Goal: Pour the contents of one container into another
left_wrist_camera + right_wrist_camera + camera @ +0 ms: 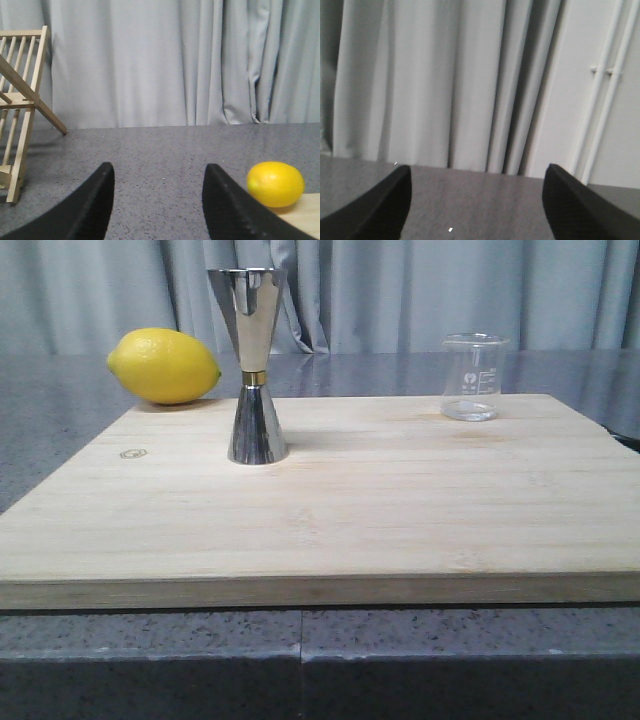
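A small clear glass beaker (471, 377) with white scale marks stands upright at the back right of the wooden board (330, 510). The tall steel jigger (252, 365) with a gold waist band stands upright at the board's back left. Neither gripper appears in the front view. My left gripper (157, 172) is open over bare grey countertop, nothing between its fingers. My right gripper (477, 175) is open too, wide apart above the grey counter, facing the curtain. The beaker and jigger are out of both wrist views.
A yellow lemon (163, 365) lies behind the board's back left corner, also the lemon (275, 183) beside the left fingers. A wooden rack (20, 110) stands on the counter to the far left. Grey curtain (400, 290) hangs behind the table.
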`<state>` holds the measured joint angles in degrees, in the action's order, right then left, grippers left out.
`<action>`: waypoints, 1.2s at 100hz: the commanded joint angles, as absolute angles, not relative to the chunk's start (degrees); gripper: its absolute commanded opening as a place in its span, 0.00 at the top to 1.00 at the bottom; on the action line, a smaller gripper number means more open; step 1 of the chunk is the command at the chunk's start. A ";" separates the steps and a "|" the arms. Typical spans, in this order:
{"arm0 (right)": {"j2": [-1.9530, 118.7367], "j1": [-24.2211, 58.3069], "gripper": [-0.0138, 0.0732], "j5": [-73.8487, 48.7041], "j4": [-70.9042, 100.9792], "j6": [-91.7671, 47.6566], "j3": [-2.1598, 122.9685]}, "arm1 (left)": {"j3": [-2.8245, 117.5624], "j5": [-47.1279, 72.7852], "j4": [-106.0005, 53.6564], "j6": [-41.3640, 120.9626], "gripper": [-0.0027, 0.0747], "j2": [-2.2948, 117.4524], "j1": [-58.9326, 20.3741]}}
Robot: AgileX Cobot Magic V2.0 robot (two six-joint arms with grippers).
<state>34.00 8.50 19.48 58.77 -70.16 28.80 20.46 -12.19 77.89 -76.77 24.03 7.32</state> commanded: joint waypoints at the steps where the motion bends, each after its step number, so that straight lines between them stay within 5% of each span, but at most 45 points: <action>1: 30.43 8.17 0.30 17.43 58.46 -70.89 26.15 | 17.48 -14.75 75.26 -77.30 0.50 18.77 6.92; 34: 19.68 8.17 0.33 16.18 58.63 -70.89 18.49 | 7.03 -14.86 74.80 -77.30 0.50 5.76 6.92; 52: 18.91 8.17 0.62 14.16 58.68 -70.89 18.49 | 6.95 -14.73 74.80 -77.30 0.58 5.76 6.92; 71: 18.91 8.17 0.92 11.96 58.68 -70.89 17.79 | 6.95 -14.73 74.80 -77.30 0.92 5.76 6.92; 76: 18.91 8.17 0.92 12.07 58.68 -70.89 16.99 | 6.95 -14.73 75.14 -77.30 0.99 5.76 6.92; 120: 12.38 8.17 0.92 15.67 60.40 -70.89 9.58 | 2.31 -12.24 75.40 -77.30 0.99 5.76 6.92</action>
<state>13.64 8.50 12.16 60.64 -70.25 9.27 1.45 -12.02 77.32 -76.84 5.37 7.32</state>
